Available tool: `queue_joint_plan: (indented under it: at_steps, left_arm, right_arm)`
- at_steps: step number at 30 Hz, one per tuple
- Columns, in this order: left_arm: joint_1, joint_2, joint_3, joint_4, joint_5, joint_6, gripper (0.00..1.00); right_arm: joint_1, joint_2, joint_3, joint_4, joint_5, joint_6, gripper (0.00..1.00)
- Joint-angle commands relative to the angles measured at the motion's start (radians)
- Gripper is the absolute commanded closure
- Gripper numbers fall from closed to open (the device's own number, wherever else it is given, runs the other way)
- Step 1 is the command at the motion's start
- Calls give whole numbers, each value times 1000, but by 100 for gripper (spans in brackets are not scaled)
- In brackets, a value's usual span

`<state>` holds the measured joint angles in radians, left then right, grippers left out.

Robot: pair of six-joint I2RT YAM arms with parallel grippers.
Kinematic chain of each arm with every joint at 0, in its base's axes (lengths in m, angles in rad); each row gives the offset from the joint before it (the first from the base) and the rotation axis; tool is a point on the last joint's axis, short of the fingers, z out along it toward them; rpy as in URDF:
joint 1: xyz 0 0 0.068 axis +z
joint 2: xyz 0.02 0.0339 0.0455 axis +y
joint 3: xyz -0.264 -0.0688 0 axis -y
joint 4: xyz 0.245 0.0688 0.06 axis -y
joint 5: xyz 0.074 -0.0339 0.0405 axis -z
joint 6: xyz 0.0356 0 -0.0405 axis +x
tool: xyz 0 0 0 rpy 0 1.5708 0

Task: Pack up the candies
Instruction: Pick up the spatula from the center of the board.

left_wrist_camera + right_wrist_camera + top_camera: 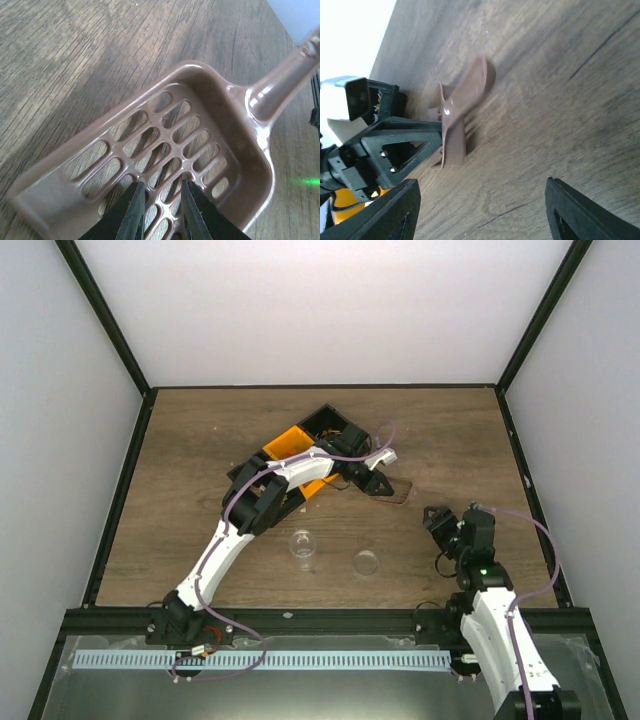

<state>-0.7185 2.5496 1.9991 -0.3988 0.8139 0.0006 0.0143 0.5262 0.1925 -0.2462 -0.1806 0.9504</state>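
Observation:
A brown slotted scoop (399,491) sits right of the bins, seen end-on in the right wrist view (454,131). My left gripper (384,483) is stretched out to it. In the left wrist view its narrow-set fingertips (162,187) stand over the scoop's slotted floor (235,150). The scoop is bare, with no candies in it. Candies show only as faint coloured specks in the black bin (333,424). My right gripper (433,523) hovers open to the scoop's right, nothing between its fingers (480,215).
An orange bin (290,445) lies beside the black one, partly under the left arm. A small clear cup (302,545) and a clear round lid (366,562) stand on the wooden table (200,470) nearer the arm bases. Dark frame rails edge the table.

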Motion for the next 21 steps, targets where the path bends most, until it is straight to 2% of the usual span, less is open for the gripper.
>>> queue_joint_plan:
  at_steps: [1, 4, 6, 10, 14, 18, 21]
  left_arm:
    - [4, 34, -17, -17, -28, 10, 77]
    - [4, 35, -23, -16, -26, 13, 77]
    - [4, 38, -27, -13, -27, 13, 77]
    - [4, 39, -33, -14, -30, 17, 77]
    - [5, 38, -41, -14, -30, 29, 77]
    - [4, 44, -46, -14, -15, 44, 77]
    - [4, 50, -45, -16, -13, 49, 77]
  right_arm:
    - [-9, 46, -1, 93, -14, -17, 31]
    - [-11, 115, 16, 143, -10, -44, 29]
    - [-13, 174, 31, 174, -11, -66, 23]
    - [-25, 290, 48, 253, -48, -113, 17]
    - [-72, 349, 60, 347, -107, -186, 9]
    - [-103, 397, 67, 450, -149, -252, 9]
    - [-140, 487, 89, 516, -234, -287, 11]
